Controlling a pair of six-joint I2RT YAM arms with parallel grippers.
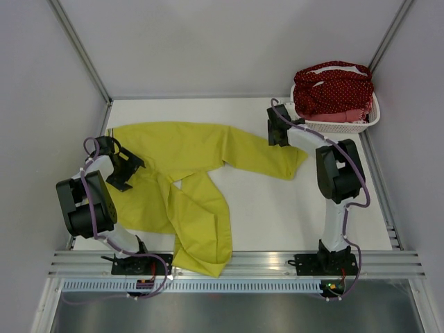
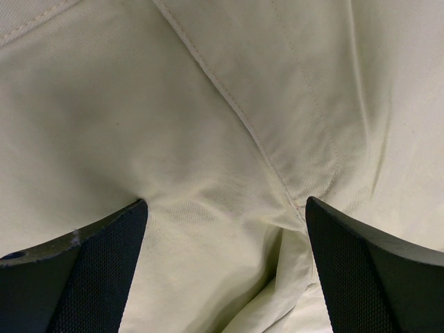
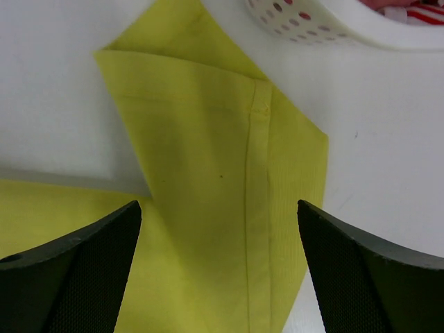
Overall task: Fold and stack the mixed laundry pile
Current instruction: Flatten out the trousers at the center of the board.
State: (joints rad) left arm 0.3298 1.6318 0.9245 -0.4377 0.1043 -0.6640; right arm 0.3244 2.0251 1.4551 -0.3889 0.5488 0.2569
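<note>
A yellow-green garment [image 1: 194, 152] lies spread on the white table, one long part running right and another hanging over the near edge. My left gripper [image 1: 127, 168] hovers over its left side, open; in the left wrist view the cloth [image 2: 208, 104] fills the frame, pale and creased, with a seam between the spread fingers [image 2: 104, 263]. My right gripper [image 1: 278, 130] is open above the garment's right end [image 3: 208, 173], where a hemmed edge is folded over. The remaining laundry pile sits in the basket, a dark red white-dotted cloth [image 1: 333, 90] on top. A red-white striped piece [image 3: 423, 14] peeks out.
The white perforated basket [image 1: 347, 127] stands at the back right corner, close behind the right gripper, and its rim [image 3: 312, 24] shows in the right wrist view. Grey walls enclose the table on three sides. A metal rail [image 1: 263, 260] runs along the near edge.
</note>
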